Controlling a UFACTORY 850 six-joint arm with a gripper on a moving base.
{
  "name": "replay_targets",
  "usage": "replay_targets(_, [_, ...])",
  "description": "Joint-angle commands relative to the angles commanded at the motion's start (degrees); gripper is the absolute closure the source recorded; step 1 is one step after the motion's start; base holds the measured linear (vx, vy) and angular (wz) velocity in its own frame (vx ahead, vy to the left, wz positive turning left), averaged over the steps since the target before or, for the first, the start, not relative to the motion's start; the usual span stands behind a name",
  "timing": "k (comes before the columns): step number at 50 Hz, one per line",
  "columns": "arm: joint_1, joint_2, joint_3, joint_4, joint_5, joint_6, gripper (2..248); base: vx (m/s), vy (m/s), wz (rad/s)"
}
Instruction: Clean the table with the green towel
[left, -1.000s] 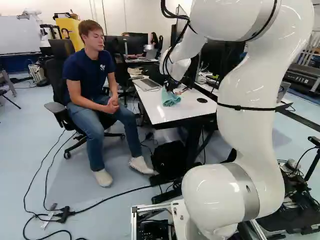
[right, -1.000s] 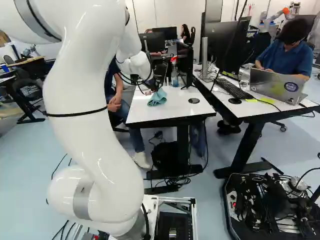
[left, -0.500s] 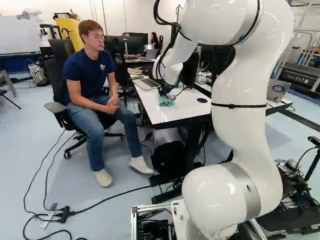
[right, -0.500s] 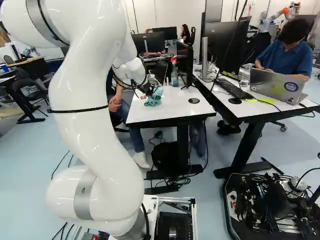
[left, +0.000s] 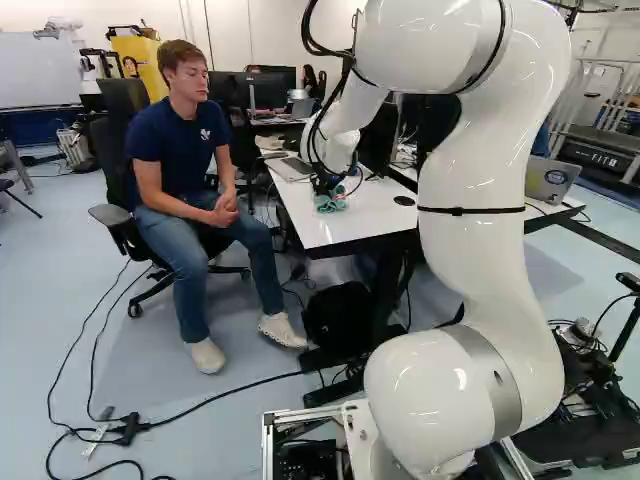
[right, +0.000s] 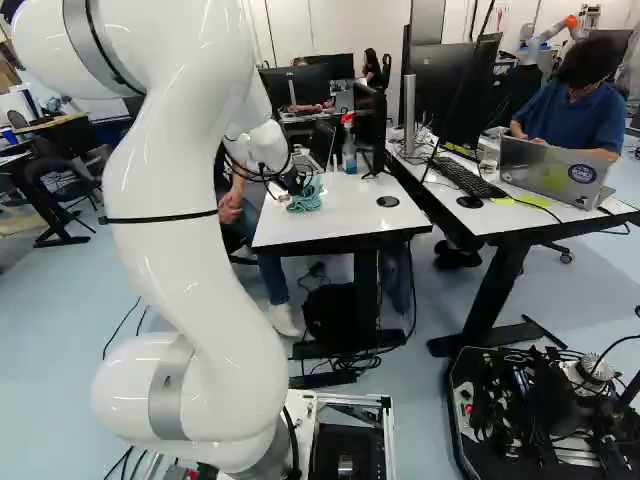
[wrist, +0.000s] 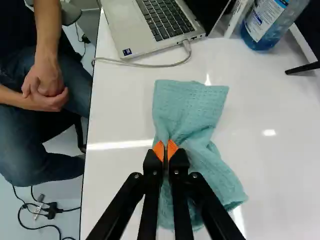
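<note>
Gripper: fingers nearly tog., clamped on the towel, a bunched fold btwn the orange pads.
Towel: blue-green, on the white table; pinched nr its middle, one end spread fairly flat ahead of the fingertips, rest crumpled under & beside the fingers.
Table: white top, glossy, w/ light reflections nr towel.
Laptop: open on table, ahead of towel, apart from it; grey cable loops btwn the two.
Bottle: upright on table, blue liquid, red on its head, well apart from towel.
Disc: black, flat on table, R of towel in R base view.
Under table: black bag on floor.
2nd desk: R of table in R base view, w/ keyboard & a stickered laptop.
Room, far R of R base view: another robot, white w/ orange.
</note>
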Motion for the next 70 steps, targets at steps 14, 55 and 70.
replay_targets(14, [-0.63, 0.02, 0.03, 0.00, 0.00, 0.00, 218, 0.000, 0.000, 0.000])
replay_targets(55, [-3.65, -7.38, -9.74, 0.00, 0.00, 0.00, 218, 0.000, 0.000, 0.000])
replay_targets(70, [-2.91, -5.16, -6.76, 0.00, 0.00, 0.00, 218, 0.000, 0.000, 0.000])
